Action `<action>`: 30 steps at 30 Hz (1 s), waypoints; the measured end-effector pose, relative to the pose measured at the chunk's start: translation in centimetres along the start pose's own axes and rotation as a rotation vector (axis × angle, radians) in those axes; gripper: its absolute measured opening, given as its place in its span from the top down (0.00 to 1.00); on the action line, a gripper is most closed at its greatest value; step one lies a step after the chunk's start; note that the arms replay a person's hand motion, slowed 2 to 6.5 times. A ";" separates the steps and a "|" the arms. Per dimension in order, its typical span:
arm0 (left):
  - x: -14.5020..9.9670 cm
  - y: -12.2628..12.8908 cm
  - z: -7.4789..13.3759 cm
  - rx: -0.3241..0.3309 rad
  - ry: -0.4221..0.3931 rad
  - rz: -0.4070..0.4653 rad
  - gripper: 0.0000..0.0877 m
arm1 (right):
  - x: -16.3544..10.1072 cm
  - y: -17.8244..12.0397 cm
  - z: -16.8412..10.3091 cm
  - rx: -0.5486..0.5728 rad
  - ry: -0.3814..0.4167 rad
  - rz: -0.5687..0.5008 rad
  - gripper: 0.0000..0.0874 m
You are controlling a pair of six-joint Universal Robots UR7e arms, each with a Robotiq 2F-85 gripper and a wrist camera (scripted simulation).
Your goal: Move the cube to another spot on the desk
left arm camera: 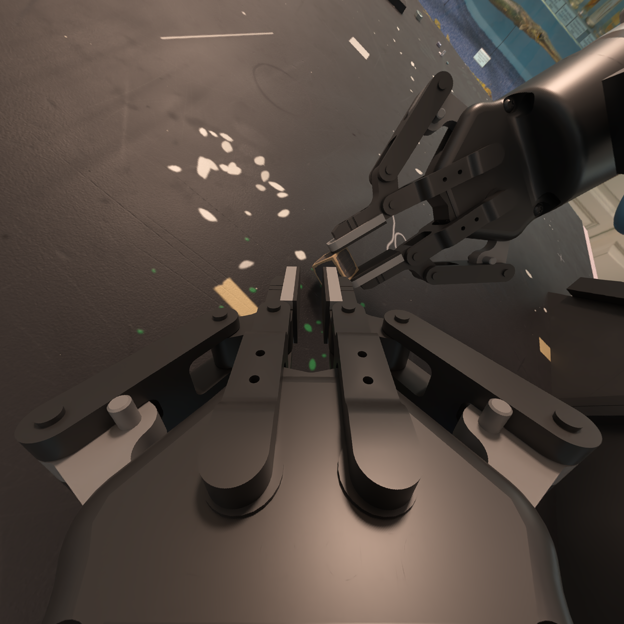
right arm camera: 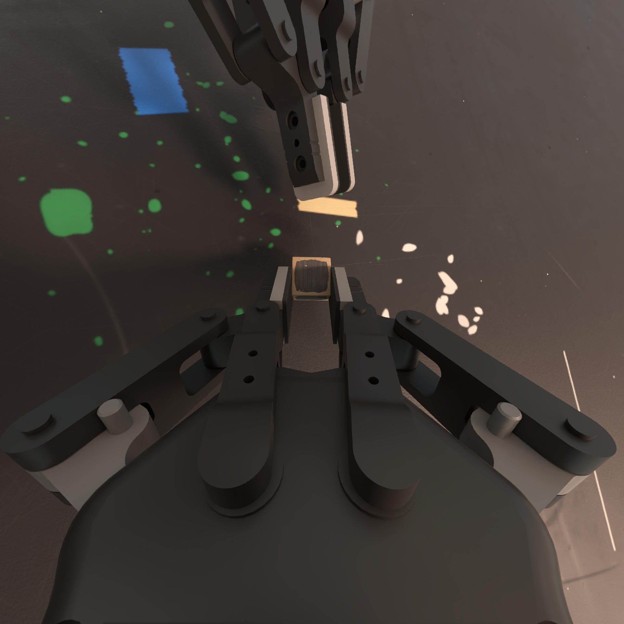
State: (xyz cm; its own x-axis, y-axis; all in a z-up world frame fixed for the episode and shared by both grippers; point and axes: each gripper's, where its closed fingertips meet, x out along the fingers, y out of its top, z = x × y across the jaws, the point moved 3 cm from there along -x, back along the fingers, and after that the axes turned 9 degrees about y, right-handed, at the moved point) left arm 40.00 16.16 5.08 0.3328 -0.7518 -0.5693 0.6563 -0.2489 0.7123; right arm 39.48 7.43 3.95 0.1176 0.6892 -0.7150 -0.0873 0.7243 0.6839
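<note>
A small cube (right arm camera: 310,278) with tan edges and dark faces sits between the fingers of my right gripper (right arm camera: 310,284), which is shut on it low over the dark desk (right arm camera: 472,135). I cannot tell whether the cube touches the desk. In the left wrist view the right gripper (left arm camera: 344,264) comes in from the upper right, holding the cube (left arm camera: 346,267). My left gripper (left arm camera: 311,282) is empty, with its jaws a narrow gap apart. Its tips are just beside the cube. In the right wrist view the left gripper (right arm camera: 326,190) hangs down just beyond the cube.
The desk carries flat marks: a tan strip (right arm camera: 327,207), a blue patch (right arm camera: 153,81), a green patch (right arm camera: 66,212), and white and green spots. A black raised plate (left arm camera: 591,354) lies to the right. The desk's edge (left arm camera: 472,77) runs along the upper right.
</note>
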 end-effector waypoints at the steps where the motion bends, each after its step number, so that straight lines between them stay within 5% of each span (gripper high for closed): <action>1: 0.0 0.0 0.0 0.002 -0.001 -0.003 0.87 | 0.0 0.0 0.0 0.002 0.001 0.001 0.77; 30: 1.1 -0.8 1.9 0.056 -0.081 -0.056 0.87 | -0.6 1.3 -0.7 0.018 0.057 0.110 0.66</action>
State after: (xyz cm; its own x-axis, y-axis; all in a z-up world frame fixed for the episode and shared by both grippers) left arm 38.55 14.38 4.70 0.2390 -0.7820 -0.5757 0.6328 -0.3243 0.7032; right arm 38.56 7.96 5.21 0.0514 0.7651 -0.6419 -0.0792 0.6439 0.7610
